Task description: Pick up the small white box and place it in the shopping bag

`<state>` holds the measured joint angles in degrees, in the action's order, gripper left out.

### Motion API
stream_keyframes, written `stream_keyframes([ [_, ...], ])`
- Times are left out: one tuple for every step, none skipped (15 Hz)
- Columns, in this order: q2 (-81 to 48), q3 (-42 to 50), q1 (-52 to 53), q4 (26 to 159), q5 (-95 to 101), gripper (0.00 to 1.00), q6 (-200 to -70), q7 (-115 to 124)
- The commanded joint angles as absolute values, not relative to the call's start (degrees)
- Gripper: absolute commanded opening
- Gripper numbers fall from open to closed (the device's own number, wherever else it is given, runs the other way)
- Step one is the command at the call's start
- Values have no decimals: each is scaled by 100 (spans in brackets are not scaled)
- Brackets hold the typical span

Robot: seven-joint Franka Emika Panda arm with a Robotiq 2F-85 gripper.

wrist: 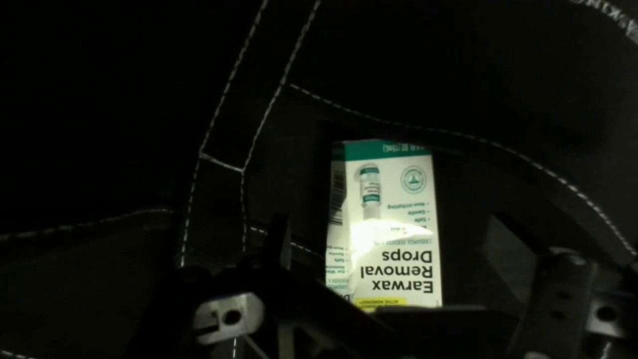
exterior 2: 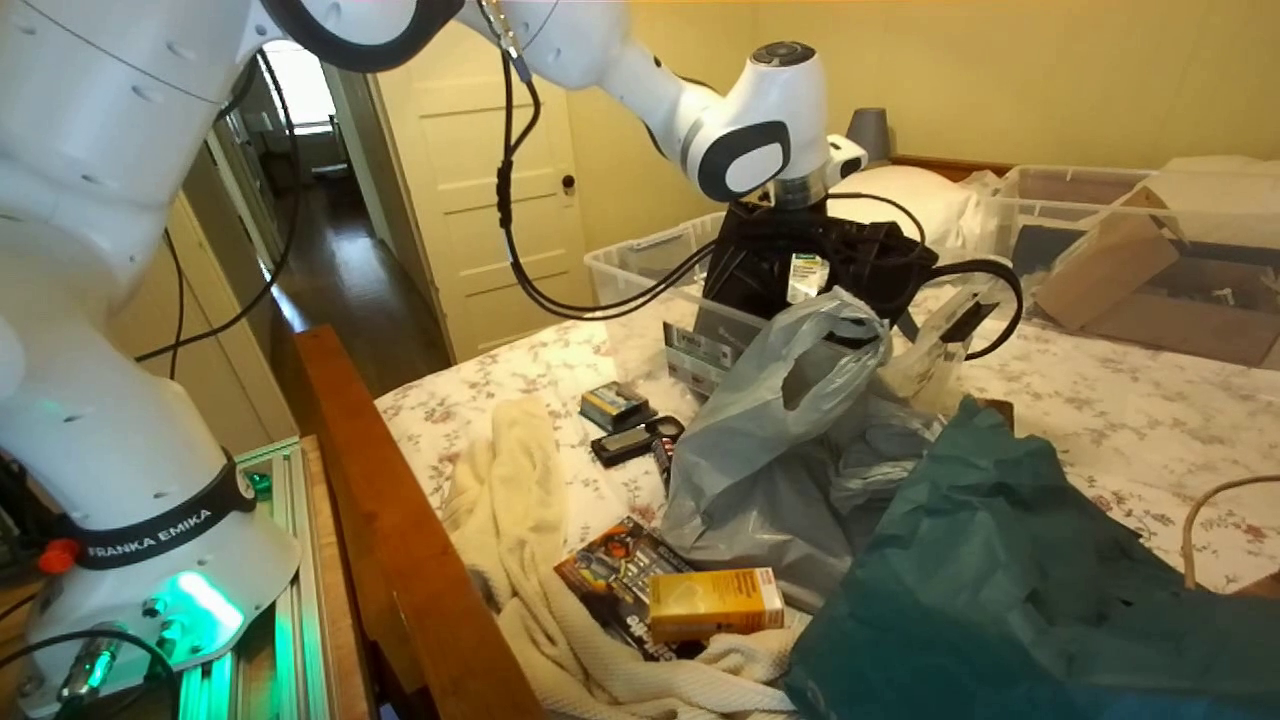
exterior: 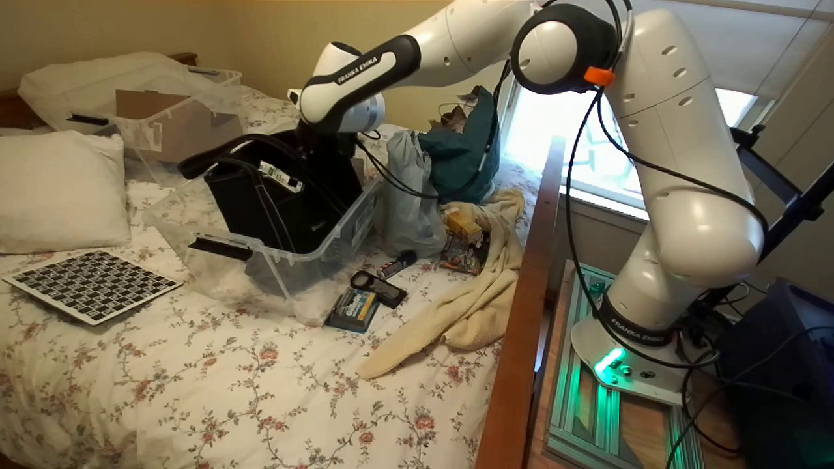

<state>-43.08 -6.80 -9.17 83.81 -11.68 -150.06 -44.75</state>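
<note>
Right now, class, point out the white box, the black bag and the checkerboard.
White box (wrist: 389, 214), in the wrist view: printed face.
Black bag (exterior: 293, 212), in an exterior view: dark fabric.
Checkerboard (exterior: 95, 285), in an exterior view: patterned middle.

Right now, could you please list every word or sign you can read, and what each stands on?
"FRANKA EMIKA": forearm; base.
"Earwax Removal Drops": white box, upside down.
"Safe": same box.
"Gentle": same box.
"Non-irritating": same box.
Too small or blurred: that box's remaining print; lettering on the bag, yellow box, blue box, grey box and dark printed item.
</note>
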Motion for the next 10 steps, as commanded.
stream_keyframes([
  [-4429, -833, -1056, 8301, -1012, 100, -15002, -4357],
  [-4492, -869, -1088, 8256, -1035, 100, -14977, -4374],
  [-4543, -901, -1114, 8223, -1061, 100, -14963, -4375],
  [-4586, -936, -1139, 8198, -1078, 100, -14934, -4379],
  [-4634, -966, -1160, 8167, -1089, 99, -14926, -4372],
  [-4670, -1001, -1184, 8154, -1097, 99, -14923, -4381],
  [-4716, -1046, -1219, 8118, -1121, 100, -14904, -4387],
  [-4764, -1090, -1254, 8075, -1140, 99, -14891, -4391],
  [-4815, -1178, -1325, 8017, -1197, 100, -14840, -4428],
  [-4859, -1262, -1388, 7971, -1243, 100, -14803, -4465],
])
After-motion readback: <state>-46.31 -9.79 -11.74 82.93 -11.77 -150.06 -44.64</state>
